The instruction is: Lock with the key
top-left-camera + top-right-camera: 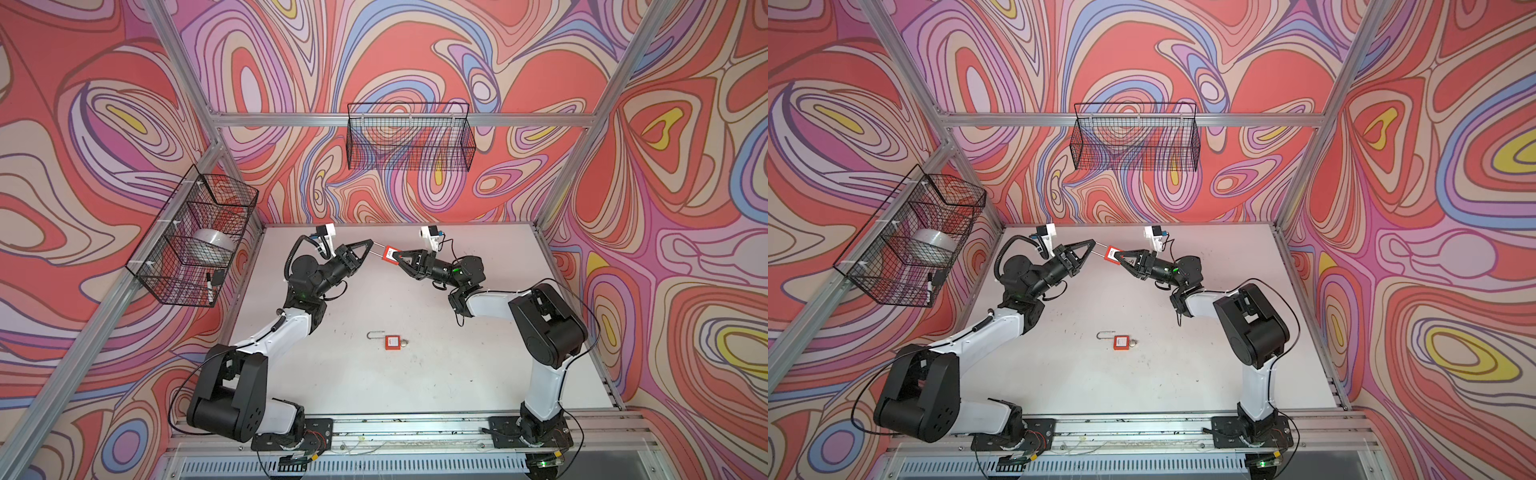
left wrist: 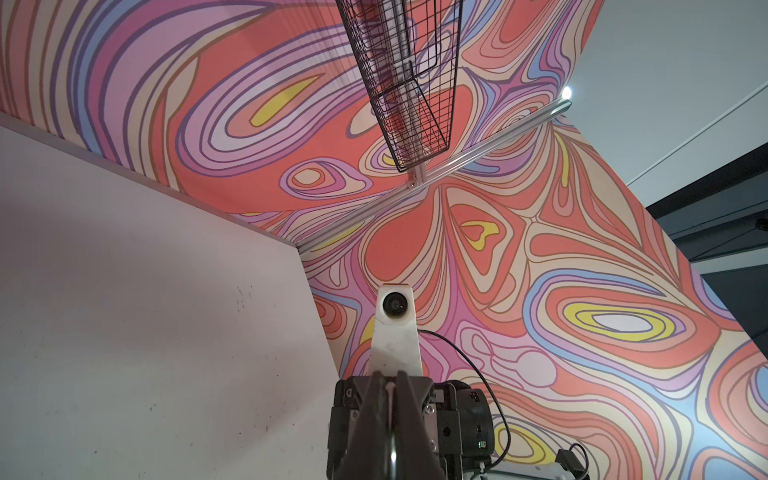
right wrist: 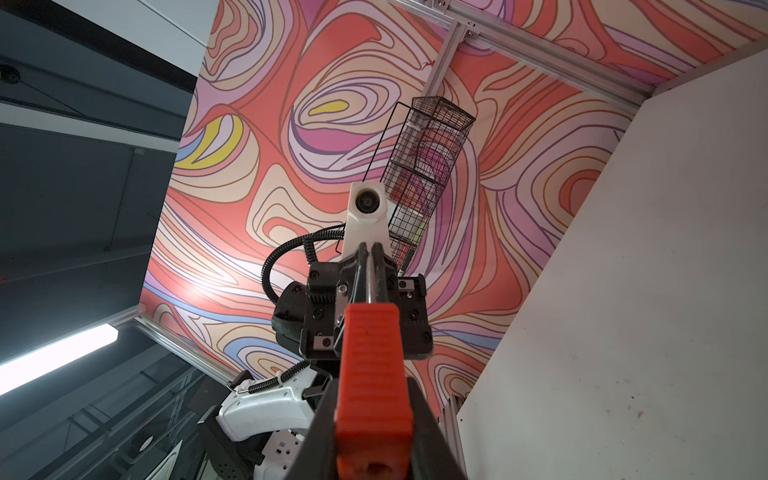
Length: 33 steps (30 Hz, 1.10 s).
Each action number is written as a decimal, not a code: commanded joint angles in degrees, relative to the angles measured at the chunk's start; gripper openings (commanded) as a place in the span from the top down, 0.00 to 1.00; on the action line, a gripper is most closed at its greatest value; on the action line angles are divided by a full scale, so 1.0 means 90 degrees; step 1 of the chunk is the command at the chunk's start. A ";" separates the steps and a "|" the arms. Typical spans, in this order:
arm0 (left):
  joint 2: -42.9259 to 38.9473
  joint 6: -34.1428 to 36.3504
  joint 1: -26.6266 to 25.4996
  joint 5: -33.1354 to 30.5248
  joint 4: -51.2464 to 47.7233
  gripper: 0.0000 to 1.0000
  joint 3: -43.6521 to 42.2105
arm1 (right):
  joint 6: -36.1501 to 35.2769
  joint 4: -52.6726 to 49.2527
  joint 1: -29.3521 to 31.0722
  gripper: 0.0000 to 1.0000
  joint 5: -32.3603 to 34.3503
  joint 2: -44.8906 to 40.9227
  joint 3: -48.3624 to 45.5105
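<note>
Locks: two padlocks, each a red ribbed plastic block with a thin, shiny metal loop.
Held lock (image 1: pixel 389 253) (image 1: pixel 1111 253): it was up in the air, in the upper middle of both top views, between the two grippers.
Which way: its long side ran from upper left to lower right, with the loop to the left and the red block to the right.
Left gripper (image 1: pixel 370 242): its black pointed fingers were pinched tight on the tip of the loop.
Right gripper (image 1: pixel 397 258): its fingers were narrow and squeezed the red block.
Second lock (image 1: pixel 392 341): it lay flat on the smooth white table (image 1: pixel 415 382), low in the middle and well apart from both grippers. Its loop pointed left. A small silver bit stuck out at its right end, too small to name.
Baskets: two, made of black wire. One hung on the back wall (image 1: pixel 409 166) and one on the left wall (image 1: pixel 174 286).
</note>
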 commanded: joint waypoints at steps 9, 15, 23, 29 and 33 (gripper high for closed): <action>0.0137 -0.0104 -0.0328 0.0139 0.0373 0.93 -0.0073 | -0.0123 0.0227 0.0059 1.00 0.0081 0.0068 0.0302; 0.0051 0.0023 -0.0324 0.0081 0.0206 0.65 -0.0035 | -0.0162 0.0238 0.0059 1.00 0.0200 0.0053 0.0086; 0.0171 0.0023 -0.0455 0.0098 0.0260 0.53 -0.0032 | -0.0171 0.0204 0.0059 1.00 0.0228 0.0105 0.0123; 0.0260 0.0021 -0.0549 0.0074 0.0299 0.55 -0.0005 | -0.0198 0.0148 0.0059 1.00 0.0249 0.0161 0.0124; 0.0307 0.0019 -0.0595 0.0090 0.0320 0.65 0.0024 | -0.0247 0.0072 0.0059 1.00 0.0239 0.0162 0.0124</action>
